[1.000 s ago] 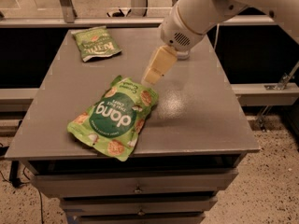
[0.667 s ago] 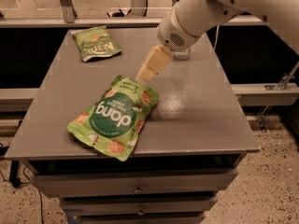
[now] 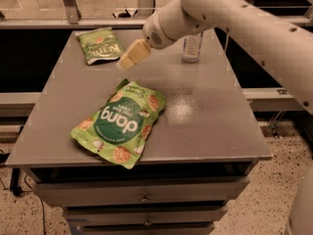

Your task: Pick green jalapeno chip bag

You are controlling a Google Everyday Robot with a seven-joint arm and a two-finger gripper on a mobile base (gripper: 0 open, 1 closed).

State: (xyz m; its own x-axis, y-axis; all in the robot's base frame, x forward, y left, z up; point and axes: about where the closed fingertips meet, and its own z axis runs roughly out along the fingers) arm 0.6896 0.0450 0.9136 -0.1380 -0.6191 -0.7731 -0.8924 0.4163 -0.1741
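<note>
Leftmost, green jalapeno chip bag [image 3: 99,45]: lies flat at the far left corner of the table [image 3: 205,126], in the same spot as a second ago. It is small, crinkly and muted green, with a pale banner reading "Kettle". Nothing touches it.
Dang pouch [image 3: 120,124]: unmoved. It is larger and bright green and lies askew on the front left of the table, its lowest corner close to the front edge. It shows a dark green circle and chip pictures.
Tool [image 3: 123,63]: has shifted left since the earlier frames, from above the pouch's top right corner to over bare table between the two bags. It is just right of the chip bag and apart from it. It is tan and points down-left. Whether it is open or closed cannot be told.
Bottle [image 3: 192,47]: clear, at the far edge, more in view than before. Its top is hidden behind the arm.
Arm [image 3: 244,18]: white, cut off at the right edge.
Drawers [image 3: 142,192]: the lowest is cut off at the bottom.
</note>
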